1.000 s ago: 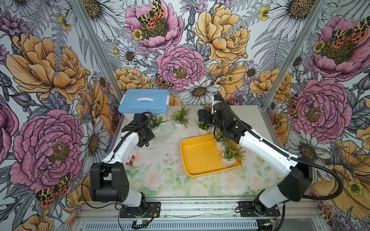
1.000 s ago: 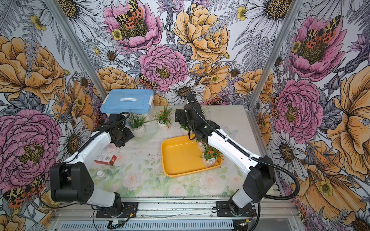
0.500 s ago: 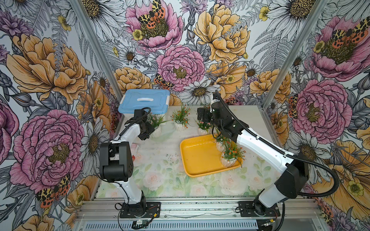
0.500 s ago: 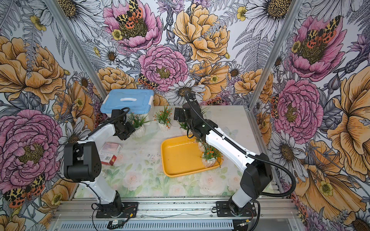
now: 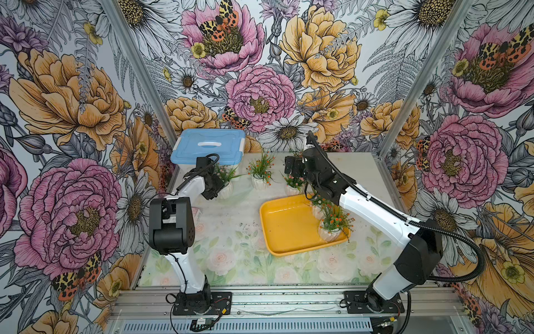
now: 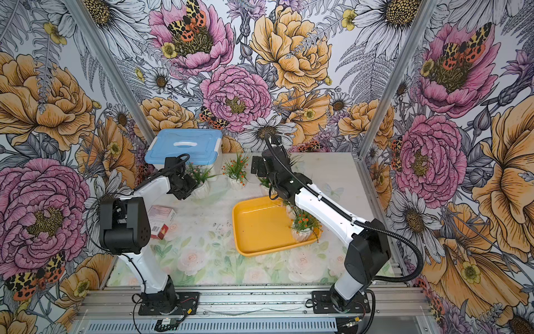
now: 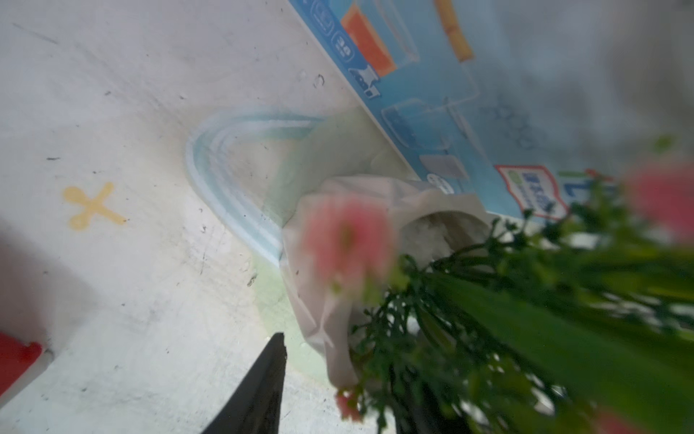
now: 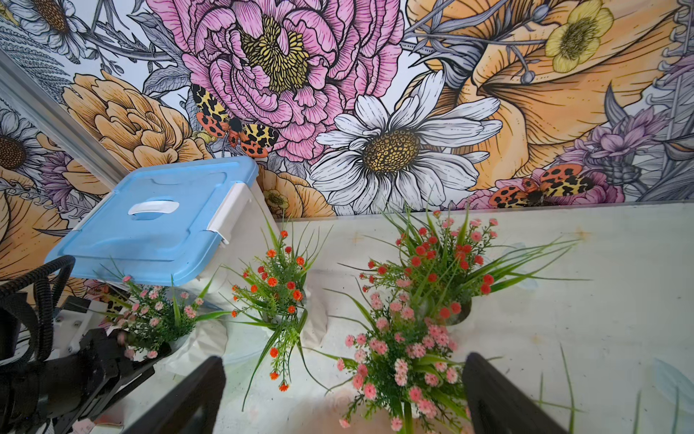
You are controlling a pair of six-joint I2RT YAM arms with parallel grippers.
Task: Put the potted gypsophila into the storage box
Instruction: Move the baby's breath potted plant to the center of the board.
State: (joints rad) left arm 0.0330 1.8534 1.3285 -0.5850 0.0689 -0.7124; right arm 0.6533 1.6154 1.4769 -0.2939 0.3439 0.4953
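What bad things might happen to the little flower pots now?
The left fingers are at the pink-flowered pot right beside the blue-lidded bin; an off-centre squeeze might tip it. The open right fingers straddle another pink plant, and the red-flowered plant's sprigs crowd it, so lifting might snag them.

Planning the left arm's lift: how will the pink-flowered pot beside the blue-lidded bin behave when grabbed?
Probably light and tippy: its sprigs spread wider than the small white pot. The thin sprigs look floppy, so gripping the ribbed pot likely holds better.
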